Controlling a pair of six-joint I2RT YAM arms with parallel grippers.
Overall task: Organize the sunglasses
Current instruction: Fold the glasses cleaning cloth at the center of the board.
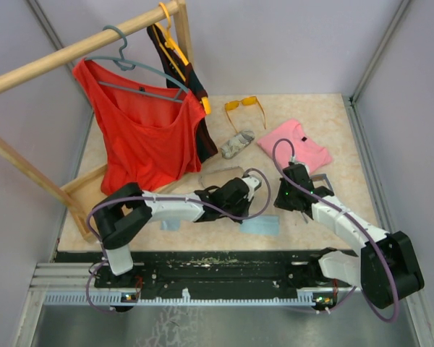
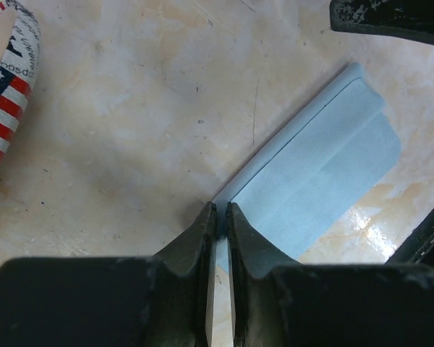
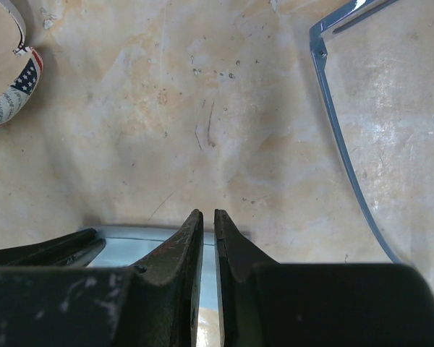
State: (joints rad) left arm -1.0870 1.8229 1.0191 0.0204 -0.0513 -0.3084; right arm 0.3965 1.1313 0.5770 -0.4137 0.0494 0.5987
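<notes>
The orange-yellow sunglasses (image 1: pixel 244 105) lie open at the back of the table, far from both grippers. A thin greyish-lilac frame (image 3: pixel 318 49) of the other sunglasses runs down the right of the right wrist view; I cannot make it out in the top view. My left gripper (image 1: pixel 254 196) (image 2: pixel 220 210) is shut on the far left corner of a flat light-blue cloth (image 2: pixel 318 173) (image 1: pixel 260 225). My right gripper (image 1: pixel 282 202) (image 3: pixel 208 215) is shut and empty, its tips just over the far edge of the same cloth (image 3: pixel 137 249), close to the left gripper.
A flag-patterned glasses case (image 2: pixel 11 87) (image 3: pixel 11 94) lies left of both grippers. A grey patterned case (image 1: pixel 236 144) and a pink shirt (image 1: pixel 295 144) lie further back. A wooden clothes rack (image 1: pixel 72 50) with a red top (image 1: pixel 141 137) fills the left side.
</notes>
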